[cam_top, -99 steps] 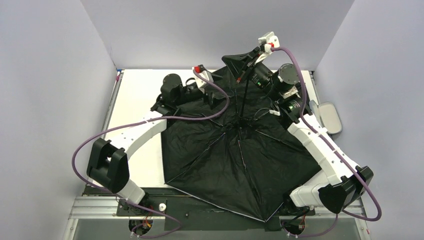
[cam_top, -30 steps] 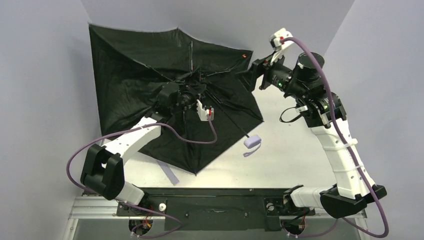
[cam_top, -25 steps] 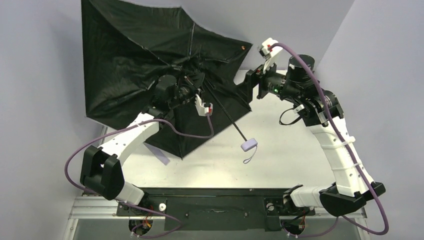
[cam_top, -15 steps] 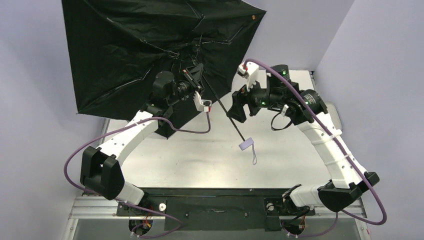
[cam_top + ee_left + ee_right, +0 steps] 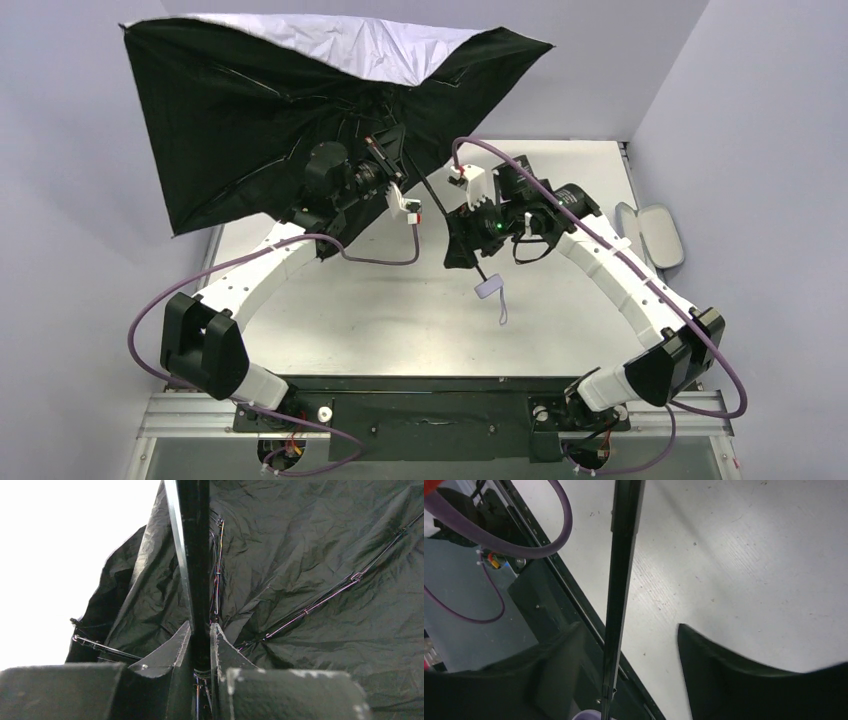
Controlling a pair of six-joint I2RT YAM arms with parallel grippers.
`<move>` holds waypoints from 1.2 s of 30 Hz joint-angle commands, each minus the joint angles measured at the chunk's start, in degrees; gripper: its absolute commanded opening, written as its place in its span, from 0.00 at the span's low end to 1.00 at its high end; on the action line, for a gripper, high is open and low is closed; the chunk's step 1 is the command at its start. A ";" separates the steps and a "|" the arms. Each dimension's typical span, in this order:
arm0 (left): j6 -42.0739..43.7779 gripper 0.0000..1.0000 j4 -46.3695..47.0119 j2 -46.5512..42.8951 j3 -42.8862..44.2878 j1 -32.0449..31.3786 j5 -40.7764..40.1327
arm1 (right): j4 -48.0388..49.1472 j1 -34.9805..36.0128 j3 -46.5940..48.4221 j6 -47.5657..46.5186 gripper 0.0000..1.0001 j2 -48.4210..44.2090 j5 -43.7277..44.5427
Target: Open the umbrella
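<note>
Umbrella (image 5: 300, 100) is hanging spread across the upper left, left pincer (image 5: 200, 627) clamping tight high on its shaft (image 5: 197, 555), right pincer (image 5: 630, 627) straddling the lower shaft wide open, gripping nothing; worth centring it before closing above the handle (image 5: 487, 288).

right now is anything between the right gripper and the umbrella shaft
Nothing visible does. The shaft runs between the open fingers of the right gripper, close to one and well off the other. The left gripper is shut on the shaft farther up, near the ribs.
</note>
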 commanded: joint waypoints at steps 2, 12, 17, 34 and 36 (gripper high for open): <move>2.47 0.00 5.75 -1.19 4.80 0.98 -1.72 | 3.19 0.38 -1.28 1.15 0.46 -0.42 -2.84; 3.60 0.09 9.03 1.80 7.01 9.22 -1.33 | -5.20 -0.36 -1.06 -12.03 0.00 -3.88 -3.39; 4.06 0.12 10.44 5.42 10.66 14.19 -1.70 | -11.01 -0.40 -0.97 -18.40 0.00 -4.53 -3.20; 3.38 0.18 15.13 17.86 26.31 22.01 -12.44 | -20.55 -0.28 -4.06 -28.30 0.00 -5.50 1.67; 3.36 0.18 15.00 19.16 28.31 23.06 -13.98 | -20.95 -0.29 -5.30 -28.98 0.00 -6.11 2.78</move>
